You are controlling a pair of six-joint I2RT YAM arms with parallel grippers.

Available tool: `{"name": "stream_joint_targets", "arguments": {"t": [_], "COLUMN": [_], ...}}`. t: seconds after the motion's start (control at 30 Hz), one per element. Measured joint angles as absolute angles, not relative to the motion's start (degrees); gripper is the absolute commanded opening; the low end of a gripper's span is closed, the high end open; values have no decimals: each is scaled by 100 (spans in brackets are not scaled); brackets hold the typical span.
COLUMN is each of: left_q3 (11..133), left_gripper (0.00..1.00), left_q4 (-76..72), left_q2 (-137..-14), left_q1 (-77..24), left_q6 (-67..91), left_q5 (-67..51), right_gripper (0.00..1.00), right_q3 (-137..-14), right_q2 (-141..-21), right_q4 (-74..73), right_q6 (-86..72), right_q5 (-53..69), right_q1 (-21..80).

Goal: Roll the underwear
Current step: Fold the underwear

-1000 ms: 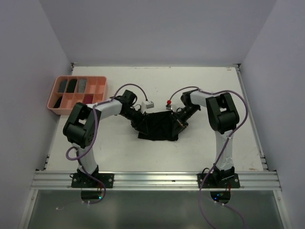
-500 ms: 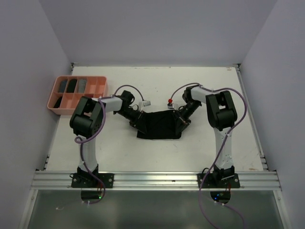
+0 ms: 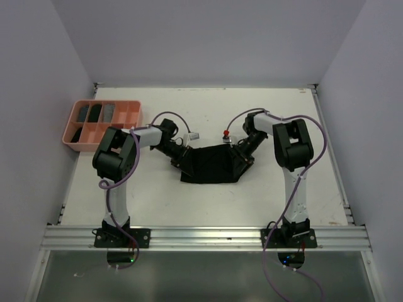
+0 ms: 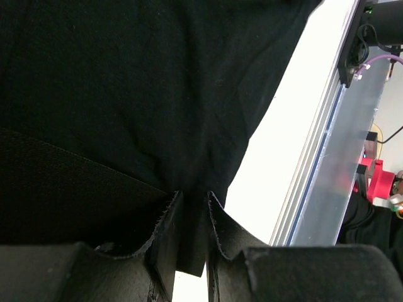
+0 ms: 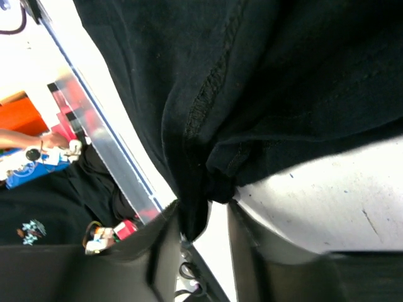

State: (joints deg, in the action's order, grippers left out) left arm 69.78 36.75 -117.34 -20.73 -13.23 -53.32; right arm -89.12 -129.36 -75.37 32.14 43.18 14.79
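The black underwear lies spread flat in the middle of the white table. My left gripper sits low at its near left corner, and in the left wrist view the gripper is shut on a fold of the underwear. My right gripper is at the near right corner. In the right wrist view that gripper is open, with the bunched hem of the underwear still hanging between its fingers beside a strip of bare table.
A salmon-pink compartment tray stands at the far left with dark rolled items in some cells. An aluminium rail runs along the near table edge. White walls close in the left, right and back.
The underwear has been drawn out flatter and straighter, with the right gripper moved slightly. The right gripper's jaws have parted from shut. The left gripper has closed further on the cloth.
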Motion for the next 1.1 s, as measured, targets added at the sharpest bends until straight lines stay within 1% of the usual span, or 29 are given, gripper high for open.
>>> {"name": "stream_joint_targets", "arguments": {"t": [0.03,0.07,0.1,0.13,0.2,0.3,0.37,0.4,0.47,0.63,0.77,0.93,1.1], "left_q3": [6982,6989,6989,6991,6989,6984,6984,6984,6984,6987,6987,6984,6976], "left_gripper": [27,27,27,27,27,28,28,28,28,29,29,30,30], "left_q4": [3684,3691,3693,3693,3691,3688,3686,3686,3684,3684,3684,3684,3667], "left_q2": [-11734,-11734,-11734,-11732,-11727,-11716,-11714,-11714,-11714,-11716,-11716,-11716,-11716], "left_q1": [-2080,-2088,-2095,-2099,-2102,-2108,-2108,-2108,-2108,-2108,-2108,-2108,-2108], "left_q6": [-1323,-1323,-1323,-1323,-1319,-1319,-1315,-1308,-1302,-1299,-1297,-1295,-1258], "left_q5": [-5321,-5310,-5306,-5299,-5293,-5280,-5275,-5275,-5277,-5280,-5282,-5284,-5286], "right_gripper": [45,43,35,32,19,17,20,25,29,45,52,54,53], "right_q3": [-8912,-8910,-8901,-8901,-8884,-8855,-8855,-8868,-8947,-8903,-8803,-8825,-9105], "right_q2": [-12921,-12892,-12825,-12757,-12366,-11502,-10860,-10628,-10416,-10978,-11666,-12307,-12425], "right_q4": [-7553,-7555,-7553,-7555,-7441,-6871,-6300,-6047,-5581,-4523,-4003,-3752,-3789], "right_q6": [3208,3194,3173,3151,2923,2418,2001,1804,1387,537,117,-45,123], "right_q5": [4309,4285,4261,4244,4128,3970,3900,3865,3852,3846,3800,3699,3535], "right_q1": [1472,1466,1448,1431,1374,1345,1411,1483,1723,2257,2263,2145,1964]}}
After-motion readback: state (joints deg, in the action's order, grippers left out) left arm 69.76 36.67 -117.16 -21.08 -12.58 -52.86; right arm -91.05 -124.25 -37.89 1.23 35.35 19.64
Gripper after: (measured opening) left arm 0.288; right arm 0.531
